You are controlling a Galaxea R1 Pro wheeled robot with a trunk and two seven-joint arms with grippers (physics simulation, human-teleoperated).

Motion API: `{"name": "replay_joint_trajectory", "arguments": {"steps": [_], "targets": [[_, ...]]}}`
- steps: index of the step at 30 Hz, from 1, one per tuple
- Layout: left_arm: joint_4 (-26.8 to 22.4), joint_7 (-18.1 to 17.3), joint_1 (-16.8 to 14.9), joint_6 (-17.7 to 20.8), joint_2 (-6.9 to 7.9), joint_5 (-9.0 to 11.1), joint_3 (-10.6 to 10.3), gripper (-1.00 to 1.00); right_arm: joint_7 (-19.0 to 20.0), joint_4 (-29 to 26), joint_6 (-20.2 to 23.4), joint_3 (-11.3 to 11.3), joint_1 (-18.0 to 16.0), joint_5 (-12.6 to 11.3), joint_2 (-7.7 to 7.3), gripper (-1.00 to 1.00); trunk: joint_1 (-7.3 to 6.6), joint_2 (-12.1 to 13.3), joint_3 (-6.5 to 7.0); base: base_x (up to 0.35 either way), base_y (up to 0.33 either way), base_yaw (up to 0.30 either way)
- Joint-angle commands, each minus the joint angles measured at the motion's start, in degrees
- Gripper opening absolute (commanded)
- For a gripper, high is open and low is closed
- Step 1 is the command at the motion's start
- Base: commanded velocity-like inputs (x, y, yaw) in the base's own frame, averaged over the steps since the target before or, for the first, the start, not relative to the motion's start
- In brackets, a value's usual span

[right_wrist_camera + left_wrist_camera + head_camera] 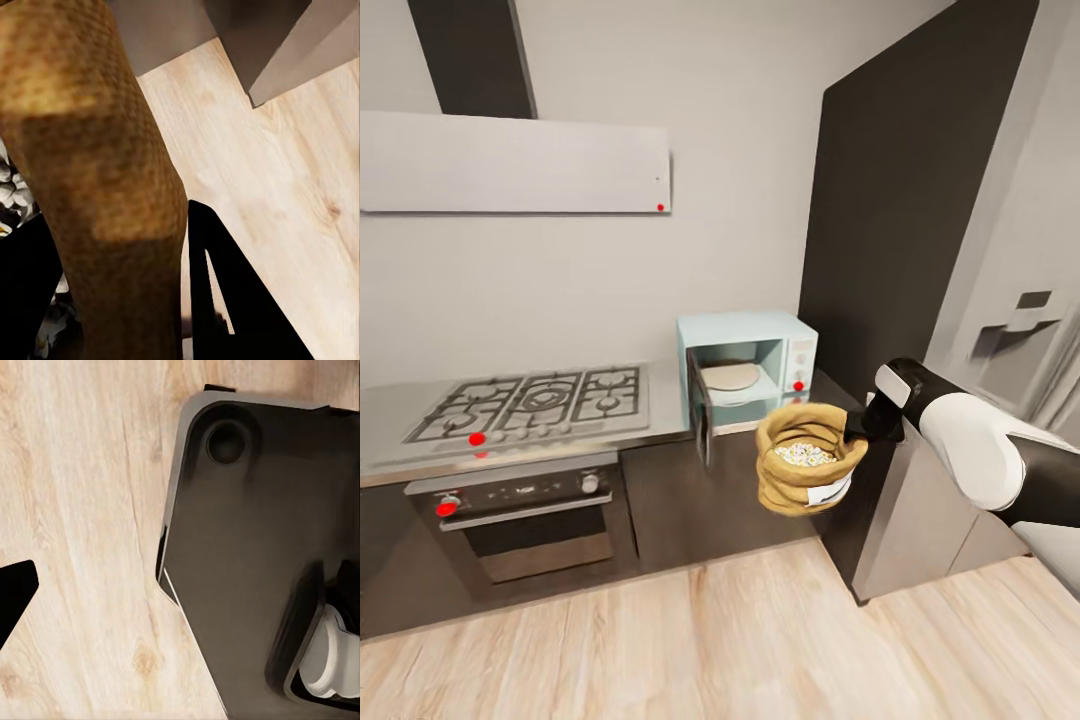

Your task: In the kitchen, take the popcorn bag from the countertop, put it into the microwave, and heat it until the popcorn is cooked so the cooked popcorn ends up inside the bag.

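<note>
The right gripper (860,428) pinches the popcorn bag (807,470) by its rim, in the air before the open microwave (748,368). The bag's white label (828,492) is too small to read. I cannot tell the left gripper's state.

Your popcorn bag (807,471) hangs in the air, upright, a tan-brown woven sack with a rolled-down rim and a white label low on its side; in the right wrist view its rim (97,180) fills the foreground. Pale popcorn (805,455) lies heaped inside. Behind it the mint-blue microwave (748,370) stands on the grey countertop (660,428), door open.
</note>
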Motion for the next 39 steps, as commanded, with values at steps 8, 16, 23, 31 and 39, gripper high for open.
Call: {"name": "replay_joint_trajectory", "arguments": {"steps": [8, 16, 23, 31, 39], "targets": [[0.0, 0.1, 0.0, -0.1, -0.01, 0.1, 0.2, 1.00, -0.4, -0.1, 0.2, -0.6, 0.0, 0.0, 0.06, -1.00, 0.05, -0.1, -0.13, 0.238, -0.270, 0.238], [0.0, 0.1, 0.0, 0.0, -0.01, 0.1, 0.2, 1.00, -0.4, 0.2, 0.2, -0.7, 0.0, 0.0, 0.07, -1.00, 0.05, -0.1, -0.21, 0.238, -0.270, 0.065], [0.0, 0.1, 0.0, -0.1, 0.02, 0.1, 0.2, 1.00, -0.4, 0.3, 0.3, -0.9, 0.0, 0.0, 0.04, -1.00, 0.05, -0.1, -0.39, 0.238, -0.270, 0.138], [0.0, 0.1, 0.0, -0.1, 0.05, 0.1, 0.2, 1.00, -0.4, 0.5, 0.3, -0.9, 0.0, 0.0, 0.06, -1.00, 0.05, -0.1, -0.40, 0.128, -0.144, 0.016], [0.0, 0.1, 0.0, -0.2, 0.05, 0.1, 0.2, 1.00, -0.4, 0.6, 0.3, -1.5, 0.0, 0.0, 0.24, -1.00, 0.05, -0.1, -0.40, 0.001, -0.001, 0.000]]}}
